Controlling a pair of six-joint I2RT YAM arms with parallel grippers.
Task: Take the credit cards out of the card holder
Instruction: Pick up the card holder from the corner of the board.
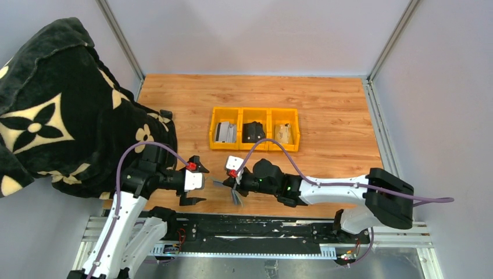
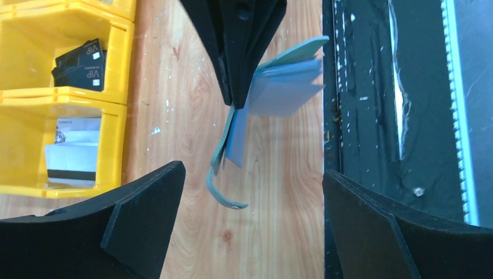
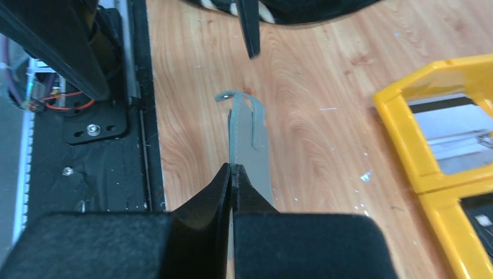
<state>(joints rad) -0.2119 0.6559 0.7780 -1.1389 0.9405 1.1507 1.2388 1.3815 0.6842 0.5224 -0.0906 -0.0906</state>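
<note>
Two grippers are in view, with one card holder (image 1: 234, 195) between them. Our right gripper (image 1: 232, 185) is pinched tight on one leaf of it, at the near edge of the wooden table (image 1: 325, 104), just ahead of the black base rail (image 1: 250, 224). Our left gripper (image 1: 205, 185) stands spread wide and empty, facing the holder from just beside it.

The holder is sage grey-green and soft, fanned open into several thin leaves. One small closing tab (image 2: 224, 195) curls loose from its edge. Whether a card is inside it we cannot tell.

One yellow tray (image 1: 256, 109) with three compartments lies further back, well apart from the holder. We see several pale silver cards, one with a dark stripe, in the left compartment and one tan-gold card (image 1: 283, 132) in the right. In the middle is a small stack of dark cards (image 2: 81, 63), at least two of them marked VIP. One black blanket (image 1: 52, 104) with cream flowers is draped at the left.
</note>
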